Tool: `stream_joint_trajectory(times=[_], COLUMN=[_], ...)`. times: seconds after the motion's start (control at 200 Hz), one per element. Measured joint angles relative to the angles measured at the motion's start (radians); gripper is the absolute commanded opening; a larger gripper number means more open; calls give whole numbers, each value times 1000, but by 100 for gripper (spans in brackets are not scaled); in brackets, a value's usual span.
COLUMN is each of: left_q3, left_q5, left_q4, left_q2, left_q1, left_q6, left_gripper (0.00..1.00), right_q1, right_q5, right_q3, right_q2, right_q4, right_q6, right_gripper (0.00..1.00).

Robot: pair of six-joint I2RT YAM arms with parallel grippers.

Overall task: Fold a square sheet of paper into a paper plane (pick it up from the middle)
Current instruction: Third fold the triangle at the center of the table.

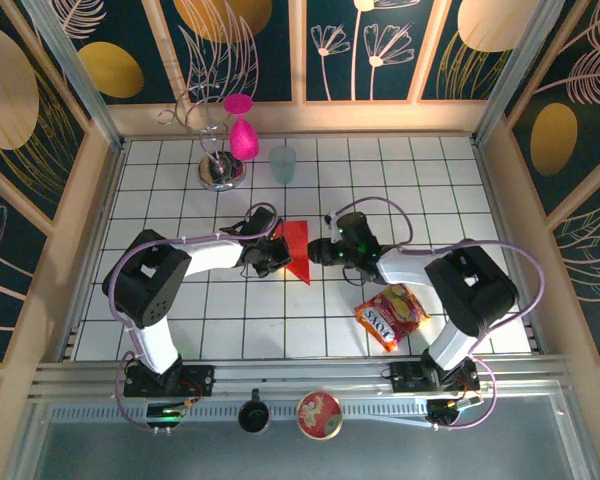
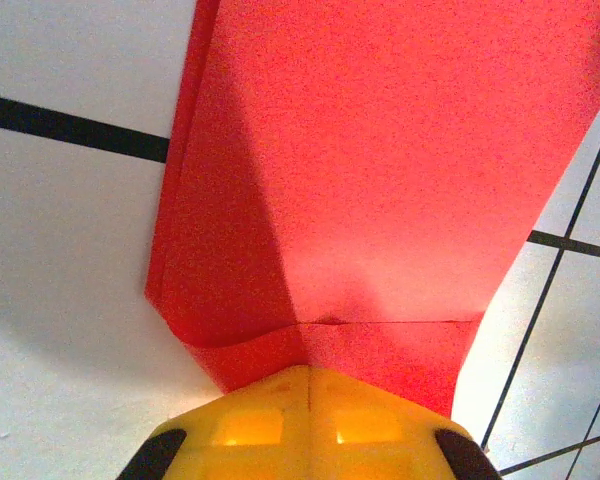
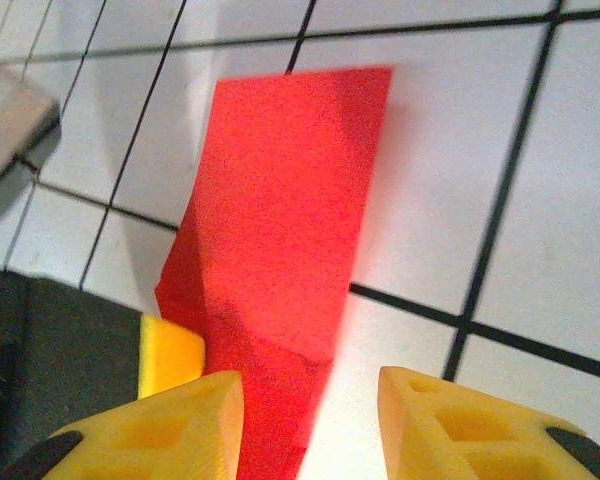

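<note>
left gripper [image 2: 305, 372] is pinching shut on one side of the half-folded red paper [image 1: 298, 248] lying mid-table, long axis running far-to-near edge, while right gripper [image 3: 308, 388] is sitting partway open just beside the opposite side

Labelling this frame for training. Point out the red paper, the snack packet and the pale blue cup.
red paper [image 1: 298, 248], top view, middle of the folded sheet.
snack packet [image 1: 391, 315], top view, centre of its printed face.
pale blue cup [image 1: 283, 164], top view, its side wall.
</note>
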Motion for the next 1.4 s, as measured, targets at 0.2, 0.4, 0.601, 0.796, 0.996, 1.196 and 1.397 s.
stream_joint_trajectory(times=[0.2, 0.4, 0.601, 0.796, 0.996, 1.196, 1.397], left_q3=[0, 0, 0, 0, 0, 0, 4], left_q5=[0, 1, 1, 5, 8, 9, 15], left_q4=[0, 1, 3, 4, 4, 5, 3], left_q2=[0, 0, 0, 0, 0, 0, 0], left_q1=[0, 0, 0, 0, 0, 0, 0], left_q6=[0, 0, 0, 0, 0, 0, 1], left_gripper=[3, 3, 3, 3, 3, 3, 4], right_q1=[-6, 55, 100, 101, 101, 101, 101], right_q5=[-61, -161, -222, -232, -230, -222, -215], right_q3=[14, 21, 44, 80, 109, 110, 110], right_q2=[-30, -18, 48, 103, 137, 154, 163], right_q4=[-60, -82, -86, -96, -108, -119, -130], right_q6=[45, 60, 62, 61, 53, 52, 45], right_gripper=[21, 9, 5, 4, 3, 3, 2])
